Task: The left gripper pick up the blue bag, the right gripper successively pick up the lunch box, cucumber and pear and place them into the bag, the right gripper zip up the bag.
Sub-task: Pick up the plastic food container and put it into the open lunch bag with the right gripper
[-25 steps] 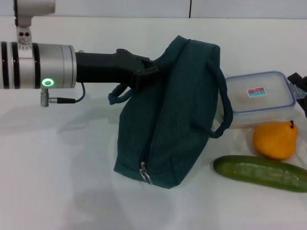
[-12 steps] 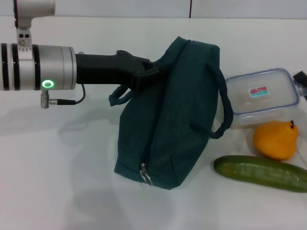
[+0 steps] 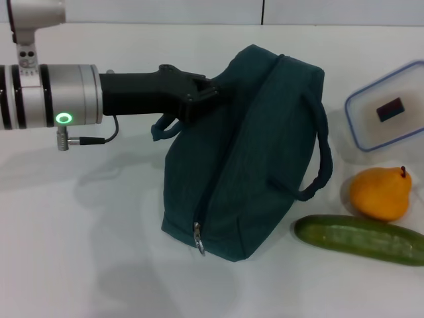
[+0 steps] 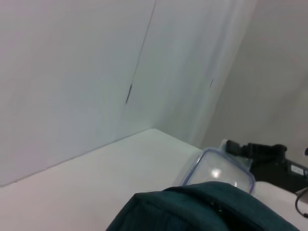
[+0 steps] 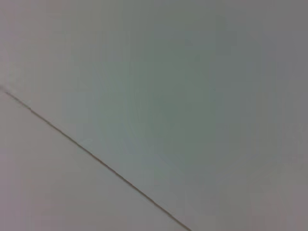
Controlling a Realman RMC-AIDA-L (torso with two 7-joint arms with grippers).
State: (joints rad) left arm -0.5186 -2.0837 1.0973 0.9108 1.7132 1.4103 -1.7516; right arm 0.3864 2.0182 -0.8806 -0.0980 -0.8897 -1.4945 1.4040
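The dark blue-green bag [image 3: 245, 159] stands on the white table [image 3: 79, 252], its zipper pull [image 3: 198, 240] low at the front. My left gripper [image 3: 205, 96] is shut on the bag's top edge at its left side. The clear lunch box with a blue rim [image 3: 371, 126] hangs tilted above the table at the far right, with its label looking dark on the lid. In the left wrist view the box [image 4: 216, 171] shows behind the bag's top [image 4: 202, 209], with my right gripper [image 4: 236, 147] at its far edge. The orange pear [image 3: 379, 193] and the green cucumber [image 3: 358, 238] lie right of the bag.
The bag's two carry handles [image 3: 321, 165] hang loose at its right and left sides. A white wall with a dark seam [image 3: 263, 12] stands behind the table. The right wrist view shows only pale wall.
The lunch box has risen off the table and moved up and to the right, tilting. The bag's top has shifted slightly to the right. Pear and cucumber have not moved.
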